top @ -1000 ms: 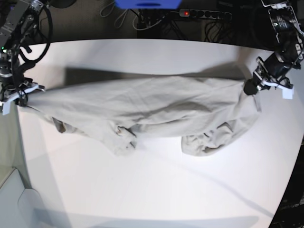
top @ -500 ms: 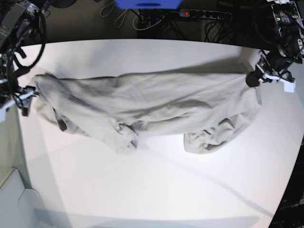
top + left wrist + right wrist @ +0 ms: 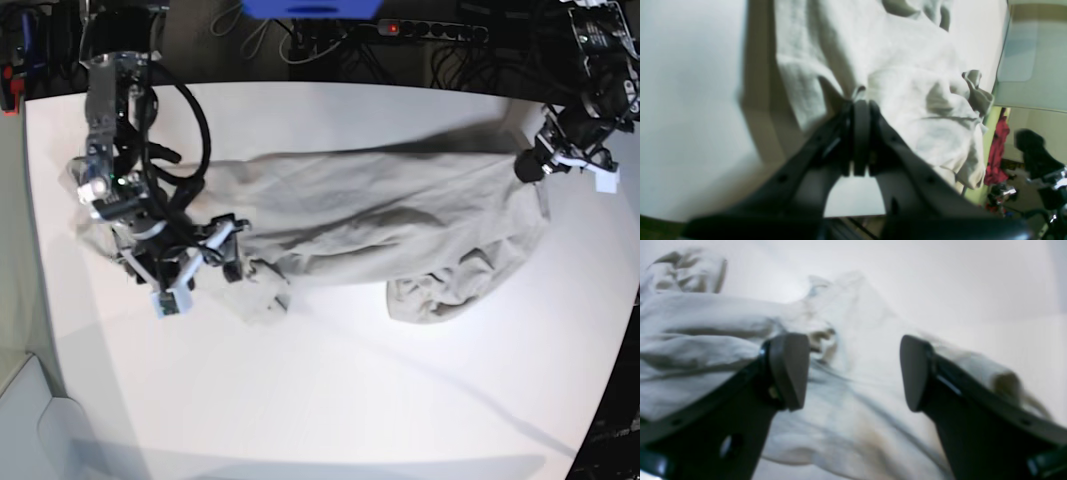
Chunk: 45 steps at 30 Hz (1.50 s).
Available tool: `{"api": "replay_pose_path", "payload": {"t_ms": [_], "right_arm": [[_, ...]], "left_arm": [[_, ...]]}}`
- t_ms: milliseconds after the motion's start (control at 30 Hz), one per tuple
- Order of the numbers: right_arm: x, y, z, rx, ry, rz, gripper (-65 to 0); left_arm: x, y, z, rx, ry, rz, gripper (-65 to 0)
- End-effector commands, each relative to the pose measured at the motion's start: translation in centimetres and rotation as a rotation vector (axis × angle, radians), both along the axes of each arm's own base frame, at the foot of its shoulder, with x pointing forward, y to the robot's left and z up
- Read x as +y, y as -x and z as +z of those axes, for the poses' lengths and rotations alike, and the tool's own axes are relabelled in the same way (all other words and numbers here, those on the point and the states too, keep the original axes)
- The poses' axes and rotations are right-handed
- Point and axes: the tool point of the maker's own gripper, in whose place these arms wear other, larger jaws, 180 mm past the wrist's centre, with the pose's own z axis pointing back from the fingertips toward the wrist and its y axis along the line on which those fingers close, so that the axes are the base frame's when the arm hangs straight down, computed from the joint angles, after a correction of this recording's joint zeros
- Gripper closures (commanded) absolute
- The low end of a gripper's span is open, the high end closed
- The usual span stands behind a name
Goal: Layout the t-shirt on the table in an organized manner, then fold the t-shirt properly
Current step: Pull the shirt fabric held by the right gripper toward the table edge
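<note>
Base view: laying out is in hand. The t-shirt [image 3: 380, 220] lies bunched across the table [image 3: 330, 400], one corner pinched by the closed left gripper [image 3: 530, 165]; the right gripper [image 3: 200, 262] (jaws wide, empty) hovers over a sleeve, probably needing a fresh grasp. Its arm hides the collar.

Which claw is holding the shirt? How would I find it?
Start at the big white table and follow the crumpled grey-beige t-shirt to its far right end. There the left claw pinches the cloth shut. The right claw, over the shirt's other end, gapes open and holds nothing.
</note>
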Motion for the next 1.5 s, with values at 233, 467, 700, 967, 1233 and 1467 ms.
{"api": "replay_pose_path", "payload": {"t_ms": [233,467,700,967,1233,1467], "right_arm": [[4.5,-1.4,0.3,-0.014,-0.071,0.062,-43.5],[5.6,-2.8,-0.9,0.027,-0.091,0.066,-43.5],[5.7,-3.7,-1.2,0.002,-0.106,0.055,-43.5],[5.4,-3.9,-2.8,0.019,-0.113,0.04,-43.5],[5.3,-4.0,-4.4,0.032,-0.121,0.026,-41.4],[5.1,-4.4,-4.8,0.03,-0.124,0.019,-17.4]], "left_arm": [[-0.3,0.1,0.7,-0.019,0.047,0.016,-0.3],[-0.2,0.1,0.7,-0.016,0.044,0.013,-0.3],[-0.2,0.1,0.7,-0.017,0.044,0.015,-0.3],[-0.2,-0.1,0.9,-0.023,0.043,0.017,-0.3],[-0.2,-0.2,0.9,-0.027,0.043,0.018,-0.3],[-0.2,-0.2,0.9,-0.027,0.044,0.018,-0.3]]}}
